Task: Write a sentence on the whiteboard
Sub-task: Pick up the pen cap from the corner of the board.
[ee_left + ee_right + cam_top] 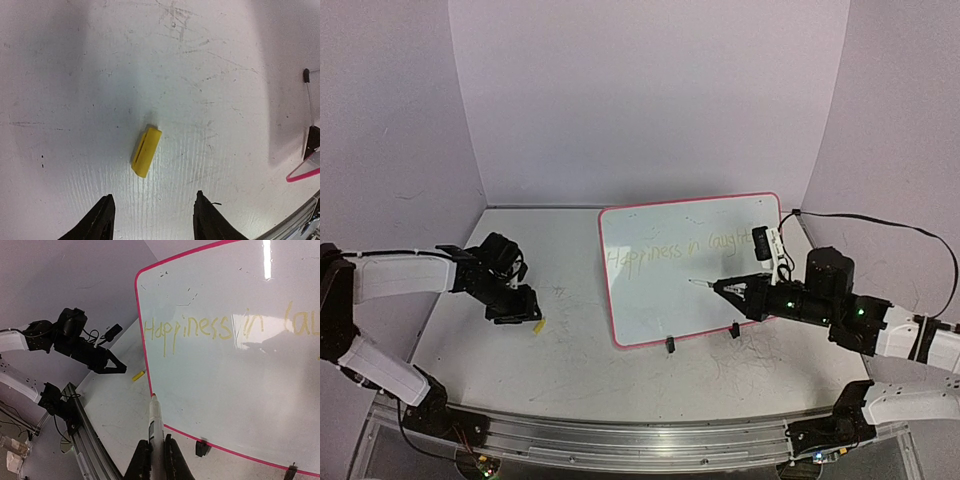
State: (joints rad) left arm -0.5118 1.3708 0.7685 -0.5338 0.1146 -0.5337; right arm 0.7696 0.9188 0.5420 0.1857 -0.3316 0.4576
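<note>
Scuffed table (pixel 580 370), red-rimmed whiteboard (pixel 650 305) propped right of centre, faint yellow-green sentence (pixel 680 248) across its upper half, legible as "Happiness in lau" from the right wrist, right gripper (pixel 155 460) clamped on a white marker (pixel 155 417), left gripper (pixel 152 200) with fingers apart above a yellow cap (pixel 146 151), its slit seen only from the left wrist.

The whiteboard (pixel 660 300) is seen as glossy white, rimmed in red-pink, with black clip feet (pixel 671 345) at its 6 o'clock edge. The sentence (pixel 680 250) is lettered in faint yellow-green. A yellow marker cap (pixel 146 151) is set against the grey-scratched white bench (pixel 570 370). The marker (pixel 155 422) is white-bodied.
</note>
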